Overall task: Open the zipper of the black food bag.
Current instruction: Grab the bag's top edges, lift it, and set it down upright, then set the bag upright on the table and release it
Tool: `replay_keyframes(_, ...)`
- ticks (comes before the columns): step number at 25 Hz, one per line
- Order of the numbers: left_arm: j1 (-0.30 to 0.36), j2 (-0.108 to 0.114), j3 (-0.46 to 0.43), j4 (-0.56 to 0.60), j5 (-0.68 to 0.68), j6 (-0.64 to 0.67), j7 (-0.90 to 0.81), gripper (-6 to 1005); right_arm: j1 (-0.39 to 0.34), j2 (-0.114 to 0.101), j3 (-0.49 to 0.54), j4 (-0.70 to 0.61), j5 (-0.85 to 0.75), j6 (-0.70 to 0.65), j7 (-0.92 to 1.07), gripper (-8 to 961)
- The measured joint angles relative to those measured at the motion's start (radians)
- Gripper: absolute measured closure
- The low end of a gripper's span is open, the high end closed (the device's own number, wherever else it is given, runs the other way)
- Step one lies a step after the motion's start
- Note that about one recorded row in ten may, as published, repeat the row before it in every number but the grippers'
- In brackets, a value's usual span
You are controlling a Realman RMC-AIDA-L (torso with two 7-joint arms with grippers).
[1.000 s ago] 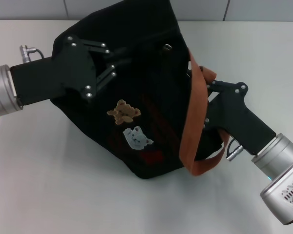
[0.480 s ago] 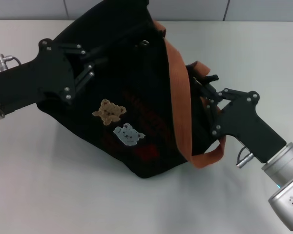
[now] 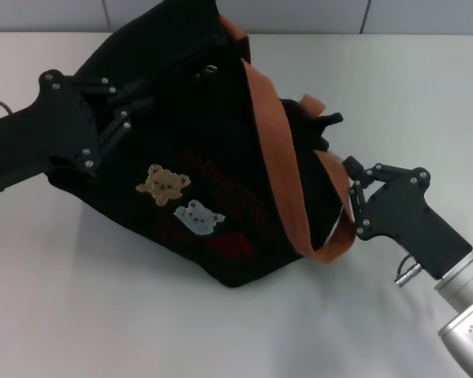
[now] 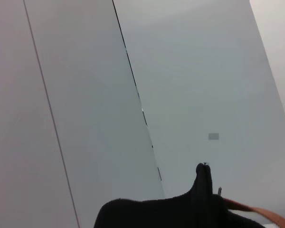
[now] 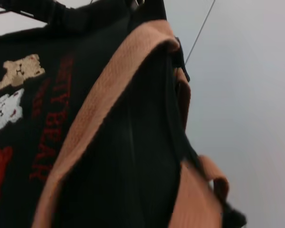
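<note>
1. Even, diffuse overhead light fills the head view; the pale surface reads bright without glare.
2. The black food bag casts only a faint, soft shadow along its lower edge.
3. Its dark fabric swallows detail.
4. The right wrist view is soft, its nearest orange strap out of focus.

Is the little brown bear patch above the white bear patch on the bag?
Yes, in the head view the brown bear patch sits just above and left of the white bear patch on the black food bag.
</note>
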Motion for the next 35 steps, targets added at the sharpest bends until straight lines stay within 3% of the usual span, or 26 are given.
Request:
replay_keyframes(9, 0.012, 0.000, -0.005, -0.026, 0.002, 0.003, 0.011, 906, 0.001, -0.003, -0.007, 0.004, -0.004, -0.047, 0.050, 923)
replay_keyframes(13, 0.013, -0.001, -0.055, -0.116, 0.000, 0.000, 0.037, 907, 0.003, -0.004, 0.008, -0.020, -0.001, -0.135, 0.165, 882)
replay_keyframes(15, 0.001, -0.004, -0.109, -0.198, -0.004, -0.011, 0.064, 907, 0.003, -0.005, 0.037, -0.047, 0.002, -0.182, 0.250, 862)
replay_keyframes(18, -0.060, -0.007, -0.231, -0.454, -0.022, -0.049, 0.141, 904, 0.000, -0.006, 0.135, -0.098, 0.003, -0.250, 0.394, 831)
replay_keyframes(19, -0.060, -0.007, -0.231, -0.454, -0.022, -0.049, 0.141, 903, -0.001, -0.006, 0.163, -0.111, 0.003, -0.260, 0.428, 821)
replay_keyframes(24, -0.171, -0.015, -0.287, -0.692, -0.041, -0.108, 0.190, 895, -0.005, -0.007, 0.247, -0.143, 0.003, -0.286, 0.532, 642)
replay_keyframes(28, -0.258, -0.016, -0.304, -0.813, -0.039, -0.123, 0.211, 656, -0.007, -0.009, 0.318, -0.183, 0.003, -0.290, 0.633, 522)
replay_keyframes(32, -0.262, -0.016, -0.314, -0.829, -0.039, -0.121, 0.211, 538, -0.010, -0.009, 0.341, -0.211, 0.003, -0.290, 0.683, 433)
replay_keyframes(35, -0.218, -0.008, -0.339, -0.794, -0.039, -0.077, 0.180, 450, -0.020, -0.013, 0.350, -0.245, 0.003, -0.314, 0.776, 415)
